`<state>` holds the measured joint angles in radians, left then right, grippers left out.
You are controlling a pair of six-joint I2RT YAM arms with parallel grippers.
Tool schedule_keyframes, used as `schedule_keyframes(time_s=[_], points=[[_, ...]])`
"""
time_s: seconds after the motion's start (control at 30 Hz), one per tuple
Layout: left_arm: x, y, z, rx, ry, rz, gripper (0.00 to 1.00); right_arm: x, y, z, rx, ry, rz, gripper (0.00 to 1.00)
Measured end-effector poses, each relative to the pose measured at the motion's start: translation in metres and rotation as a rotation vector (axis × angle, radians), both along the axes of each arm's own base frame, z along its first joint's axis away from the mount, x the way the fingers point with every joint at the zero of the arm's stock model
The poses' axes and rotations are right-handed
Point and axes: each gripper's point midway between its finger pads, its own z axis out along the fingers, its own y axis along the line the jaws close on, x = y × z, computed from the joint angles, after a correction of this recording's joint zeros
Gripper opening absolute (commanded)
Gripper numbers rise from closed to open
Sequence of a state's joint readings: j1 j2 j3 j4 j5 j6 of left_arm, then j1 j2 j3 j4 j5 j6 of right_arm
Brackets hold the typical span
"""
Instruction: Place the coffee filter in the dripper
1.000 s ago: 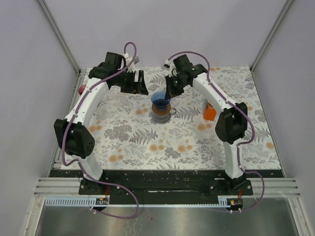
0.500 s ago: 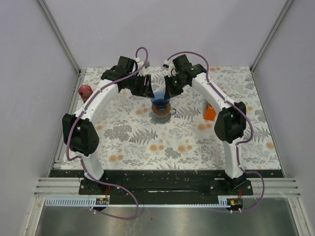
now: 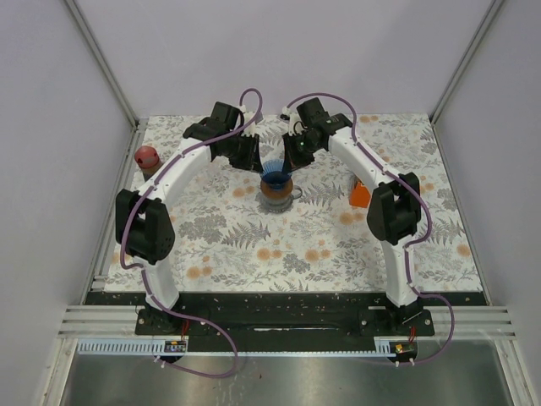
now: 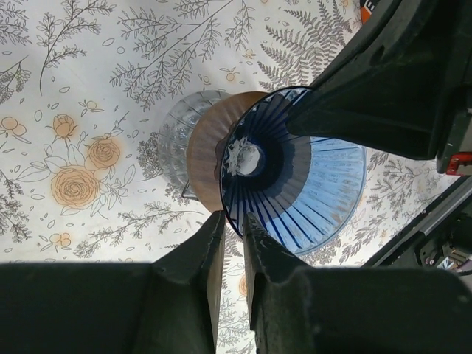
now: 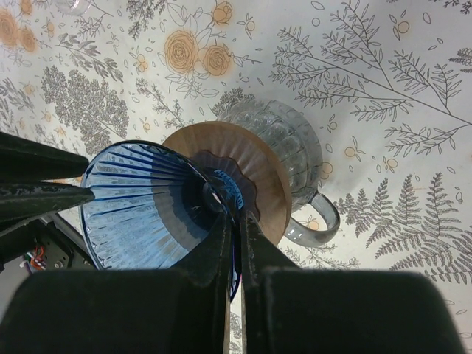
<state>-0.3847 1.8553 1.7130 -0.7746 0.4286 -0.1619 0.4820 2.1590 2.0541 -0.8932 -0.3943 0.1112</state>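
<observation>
The coffee filter (image 3: 276,178) is a blue ribbed cone (image 5: 140,199). Its tip sits in the dripper (image 5: 258,166), a wooden collar (image 4: 205,147) on a glass cup with a handle (image 5: 324,217), at the back middle of the table. My right gripper (image 5: 239,215) is shut on the cone's rim from the right (image 3: 294,159). My left gripper (image 4: 234,217) reaches in from the left (image 3: 253,159). Its jaws stand a narrow gap apart, with the opposite edge of the blue rim (image 4: 310,184) just between their tips. The cone leans slightly in the collar.
A red round object (image 3: 147,156) lies at the table's left edge and an orange block (image 3: 362,194) to the right of the dripper. The floral tablecloth (image 3: 254,245) covers the table, with white walls close behind.
The left arm swung right to the cone and its jaws narrowed around the rim. The cone came down from above the collar into it, still held by the right gripper.
</observation>
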Motion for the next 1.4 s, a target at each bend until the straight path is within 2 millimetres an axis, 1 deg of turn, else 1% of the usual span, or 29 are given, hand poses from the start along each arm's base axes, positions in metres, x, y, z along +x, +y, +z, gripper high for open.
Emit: schedule_keyframes(time_s=[0.07,0.13,0.2,0.3,0.33,0.47,0.53,0.87,0.93,0.97,1.03,1.13,1.17,1.27,1.3,1.4], points=[[0.000,0.000,-0.002,0.001,0.000,0.000,0.20,0.000,0.000,-0.001,0.007,-0.002,0.000,0.00],[0.000,-0.002,-0.009,0.004,0.011,-0.004,0.19,0.000,0.001,-0.001,0.018,-0.004,0.004,0.00],[0.002,-0.004,-0.012,0.003,0.015,-0.005,0.12,0.000,0.001,-0.002,0.023,-0.007,0.004,0.00],[0.003,-0.004,-0.012,-0.002,0.016,0.005,0.01,0.000,0.000,-0.003,0.028,-0.004,-0.003,0.00],[0.004,-0.004,-0.013,-0.004,0.018,0.013,0.00,0.000,0.000,-0.003,0.029,-0.003,-0.007,0.00],[0.005,-0.004,-0.016,-0.013,0.026,0.036,0.00,-0.001,-0.001,-0.004,0.028,-0.007,-0.016,0.00],[0.004,-0.004,-0.021,-0.011,0.028,0.037,0.00,-0.001,-0.001,-0.009,0.024,-0.009,-0.017,0.00],[0.006,-0.004,-0.023,-0.030,-0.005,0.037,0.00,0.000,-0.001,-0.009,0.036,-0.027,-0.023,0.00],[0.007,-0.005,-0.022,-0.030,-0.006,0.036,0.06,0.000,-0.001,-0.009,0.036,-0.027,-0.023,0.00],[0.007,-0.005,-0.022,-0.030,-0.007,0.036,0.09,-0.001,-0.001,-0.009,0.036,-0.026,-0.023,0.02],[0.007,-0.005,-0.020,-0.028,-0.008,0.034,0.17,-0.001,-0.001,-0.007,0.036,-0.026,-0.023,0.13],[0.006,-0.005,-0.019,-0.011,-0.011,0.010,0.26,0.000,-0.001,-0.006,0.030,-0.025,-0.009,0.34],[0.006,-0.006,-0.019,-0.005,-0.012,-0.002,0.29,-0.001,-0.001,-0.007,0.029,-0.023,-0.006,0.38],[0.000,-0.008,-0.026,0.017,0.019,-0.025,0.34,-0.005,-0.003,-0.013,0.007,-0.001,0.009,0.46],[0.000,-0.009,-0.026,0.020,0.023,-0.028,0.38,-0.006,-0.003,-0.013,0.004,0.005,0.010,0.49],[-0.003,-0.010,-0.022,0.028,0.030,-0.040,0.47,-0.005,-0.002,-0.009,-0.001,0.006,0.017,0.56]])
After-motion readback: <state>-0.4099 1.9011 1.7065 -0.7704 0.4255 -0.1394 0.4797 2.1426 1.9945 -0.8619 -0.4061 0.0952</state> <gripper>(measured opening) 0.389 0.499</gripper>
